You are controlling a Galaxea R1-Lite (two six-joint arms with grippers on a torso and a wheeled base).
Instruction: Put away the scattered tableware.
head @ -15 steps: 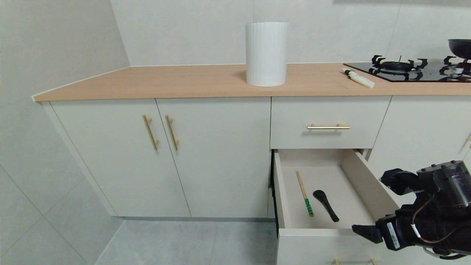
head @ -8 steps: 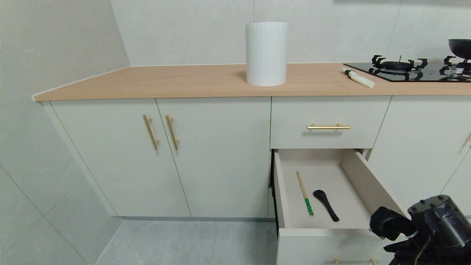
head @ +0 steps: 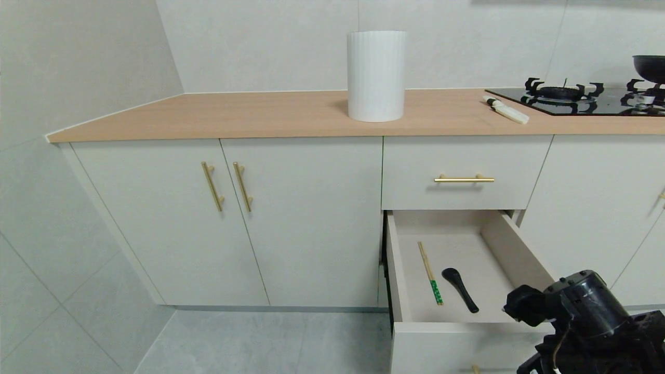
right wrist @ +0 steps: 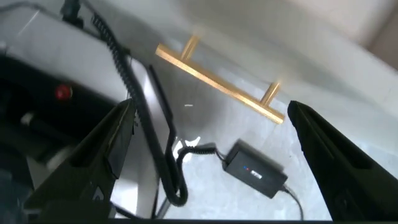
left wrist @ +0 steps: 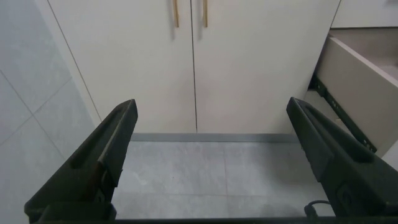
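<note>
A pair of green-tipped chopsticks [head: 430, 274] and a black spoon [head: 460, 290] lie side by side in the open drawer [head: 519, 265] under the counter. A white utensil [head: 505, 110] rests on the wooden counter beside the stove. My right arm [head: 582, 311] hangs low at the drawer's front right corner. In the right wrist view my right gripper [right wrist: 211, 109] is open, empty, and faces a gold handle [right wrist: 217, 78] on a drawer front. My left gripper [left wrist: 211, 109] is open and empty, well above the floor, facing the cabinet doors [left wrist: 186, 62].
A tall white ribbed cylinder [head: 375, 75] stands on the counter [head: 234, 114]. The black gas stove [head: 582, 98] with a pan [head: 649, 66] sits at the far right. A shut drawer with a gold handle [head: 463, 179] is above the open one. The open drawer's side [left wrist: 354, 93] juts out.
My right arm has dropped from beside the drawer's right wall to its front corner, and the gripper has sunk to the head view's lower edge. The tableware has not moved.
</note>
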